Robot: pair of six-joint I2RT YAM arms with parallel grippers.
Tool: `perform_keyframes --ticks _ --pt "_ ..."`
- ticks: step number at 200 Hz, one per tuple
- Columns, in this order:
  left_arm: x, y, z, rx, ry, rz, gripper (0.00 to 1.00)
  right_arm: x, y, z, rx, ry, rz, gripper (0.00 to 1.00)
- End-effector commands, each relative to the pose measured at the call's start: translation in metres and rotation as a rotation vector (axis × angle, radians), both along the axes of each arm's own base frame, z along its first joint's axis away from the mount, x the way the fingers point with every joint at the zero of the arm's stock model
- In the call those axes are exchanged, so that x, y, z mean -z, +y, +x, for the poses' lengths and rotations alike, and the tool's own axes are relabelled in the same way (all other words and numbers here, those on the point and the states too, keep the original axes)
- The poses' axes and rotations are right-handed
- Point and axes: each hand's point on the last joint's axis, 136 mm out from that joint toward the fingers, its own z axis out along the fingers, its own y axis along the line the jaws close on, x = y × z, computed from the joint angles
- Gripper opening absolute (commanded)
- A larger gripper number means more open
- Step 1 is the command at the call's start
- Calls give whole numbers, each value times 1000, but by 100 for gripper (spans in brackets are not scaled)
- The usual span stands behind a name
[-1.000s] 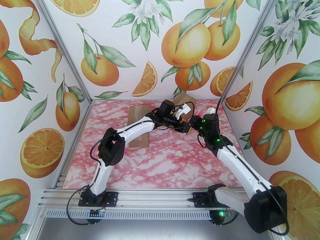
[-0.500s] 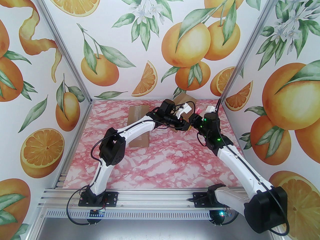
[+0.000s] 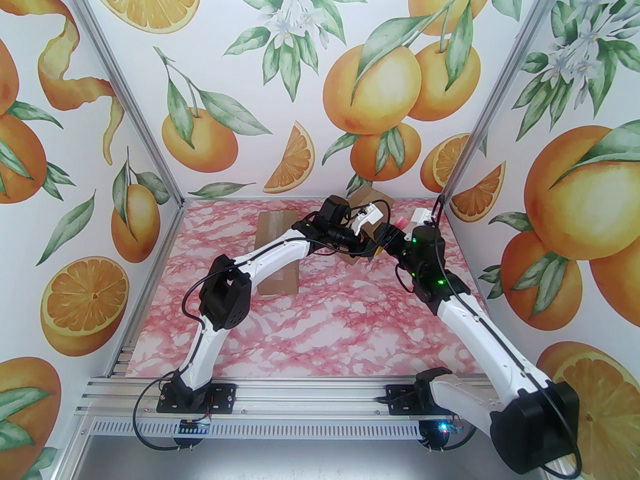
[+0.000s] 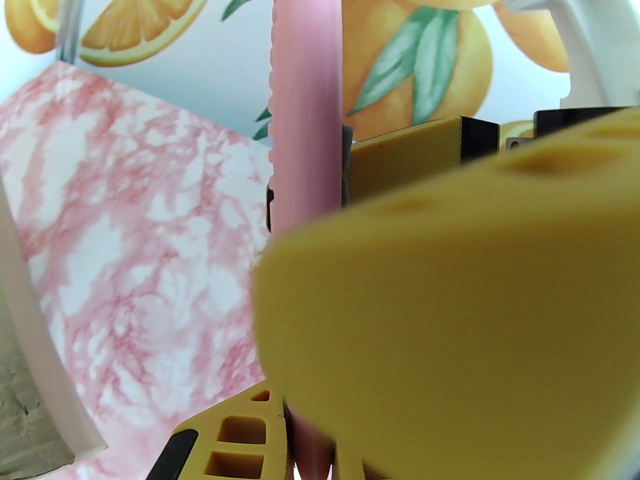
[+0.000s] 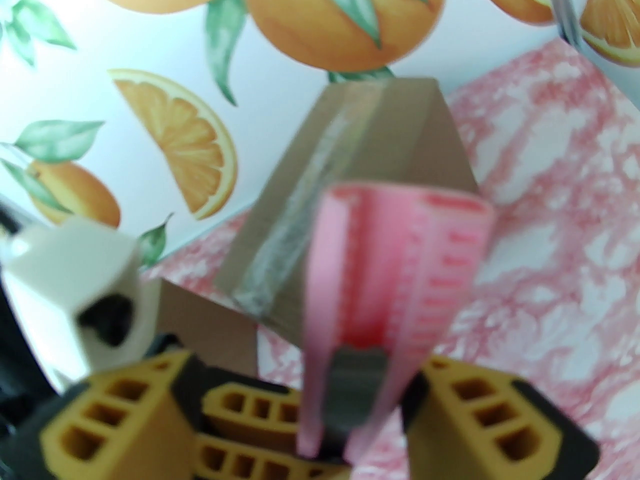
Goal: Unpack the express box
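A taped cardboard express box [image 3: 368, 199] stands against the far wall, and its tape seam shows in the right wrist view [image 5: 350, 168]. Both grippers meet just in front of it. A pink cutter tool [image 3: 399, 223] stands upright between them. My left gripper [image 3: 371, 251] is shut on the tool's lower end [image 4: 306, 93]. My right gripper [image 5: 350, 398] is open, its yellow fingers [image 5: 500, 418] spread to either side of the pink tool [image 5: 395, 268].
A second, flat brown cardboard box [image 3: 274, 233] lies at the far left of the pink marble table [image 3: 325, 328], partly under my left forearm. The orange-patterned walls close in the back and both sides.
My left gripper has closed on the pink tool while my right gripper has opened off it. My left wrist has shifted slightly toward the far wall, and my right wrist slightly to the right.
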Motion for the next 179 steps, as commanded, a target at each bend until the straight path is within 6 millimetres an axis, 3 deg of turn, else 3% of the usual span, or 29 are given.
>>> perform_keyframes --ticks 1,30,82,110,179 --pt "-47 4 -14 94 -60 -97 5 -26 -1 -5 -84 -130 -25 79" --pt "-67 12 -23 157 -75 -146 4 -41 -8 -11 -192 -223 25 82" --pt "-93 23 -30 247 -100 -194 4 -62 24 -43 -476 -450 -33 79" --pt "-107 27 -35 288 -146 -218 4 -65 29 -49 -534 -494 -44 75" --pt "-113 33 -48 358 -133 -235 3 -85 39 -53 -619 -607 -56 56"
